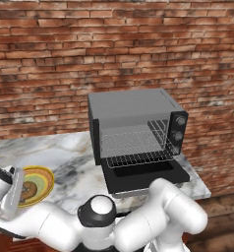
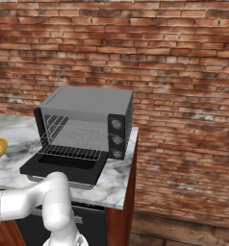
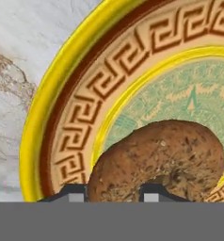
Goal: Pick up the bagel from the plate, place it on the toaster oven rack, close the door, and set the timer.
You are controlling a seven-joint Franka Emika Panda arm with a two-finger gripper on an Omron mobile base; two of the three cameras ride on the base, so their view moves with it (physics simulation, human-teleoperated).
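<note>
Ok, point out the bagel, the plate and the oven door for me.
bagel [image 3: 165, 155]: hand view, brown crust on top of the ring.
plate [image 3: 38, 117]: hand view, yellow outer rim.
door [image 1: 146, 178]: left base view, black inner face, lying open.

Even, soft rendered light, no glare; faint shadow under the toaster oven [image 1: 136, 129]; close hand view slightly blurred

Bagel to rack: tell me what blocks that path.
Nothing visible does. The bagel lies on the plate; the door hangs open and flat, the toaster oven rack is bare, with open marble counter between.
</note>
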